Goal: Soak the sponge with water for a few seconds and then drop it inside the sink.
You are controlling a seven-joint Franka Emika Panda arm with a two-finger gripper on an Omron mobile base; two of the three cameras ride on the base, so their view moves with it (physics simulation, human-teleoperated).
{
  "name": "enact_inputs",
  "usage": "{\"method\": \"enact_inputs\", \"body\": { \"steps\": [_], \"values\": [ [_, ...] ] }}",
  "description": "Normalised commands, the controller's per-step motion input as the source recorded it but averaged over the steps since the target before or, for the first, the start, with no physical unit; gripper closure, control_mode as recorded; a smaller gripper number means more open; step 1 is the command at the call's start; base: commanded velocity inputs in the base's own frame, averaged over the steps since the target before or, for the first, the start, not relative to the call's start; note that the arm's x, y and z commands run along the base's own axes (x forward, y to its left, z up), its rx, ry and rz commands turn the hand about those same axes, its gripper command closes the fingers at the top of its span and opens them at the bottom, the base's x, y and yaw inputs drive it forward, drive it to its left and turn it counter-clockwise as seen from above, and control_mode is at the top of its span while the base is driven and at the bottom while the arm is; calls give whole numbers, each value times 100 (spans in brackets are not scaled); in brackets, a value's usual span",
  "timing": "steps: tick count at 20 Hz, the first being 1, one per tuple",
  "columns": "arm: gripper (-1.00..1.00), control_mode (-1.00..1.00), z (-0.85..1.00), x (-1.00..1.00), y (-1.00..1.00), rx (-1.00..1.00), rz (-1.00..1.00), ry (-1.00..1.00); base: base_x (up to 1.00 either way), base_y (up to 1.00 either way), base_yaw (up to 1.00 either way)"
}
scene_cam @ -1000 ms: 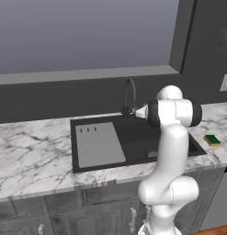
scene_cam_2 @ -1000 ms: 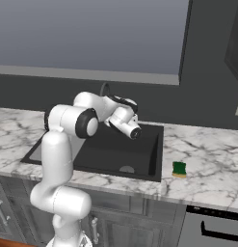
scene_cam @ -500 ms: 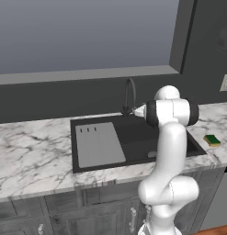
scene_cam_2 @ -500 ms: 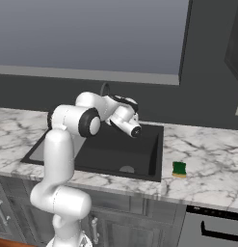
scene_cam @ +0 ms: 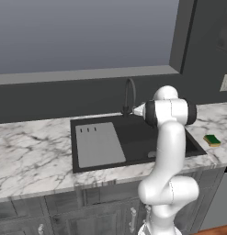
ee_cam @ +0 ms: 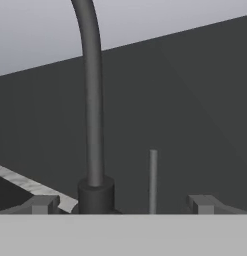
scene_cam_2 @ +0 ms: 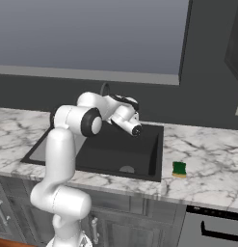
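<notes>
Sponge [scene_cam: 212,140] lies flat on the marble counter [scene_cam: 32,151], green layer up, just right of the sink [scene_cam: 133,137] and apart from its rim; from the right base view it sits near the counter's front edge [scene_cam_2: 179,169]. Inside the black basin the grey drainboard panel [scene_cam: 99,144] fills the left part. At the basin's back edge rises the dark arched faucet [ee_cam: 92,115], with a thin upright lever [ee_cam: 153,180] beside it. Facing this faucet at close range, the gripper [ee_cam: 122,204] hangs over the basin, jaws spread wide, grasping nothing.
</notes>
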Motion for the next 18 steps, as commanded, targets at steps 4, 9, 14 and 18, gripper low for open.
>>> {"method": "enact_inputs", "body": {
  "steps": [4, 9, 14, 18],
  "values": [
    [-100, -100, -1, 3, 0, 0, 0, 0, 0, 0, 0],
    [-100, -100, -3, 0, 0, 0, 0, 0, 0, 0, 0],
    [-100, -100, -5, 4, 0, 0, -1, 0, 0, 0, 0],
    [-100, -100, 0, 9, 0, 0, -3, 0, 0, 0, 0]
  ]
}}
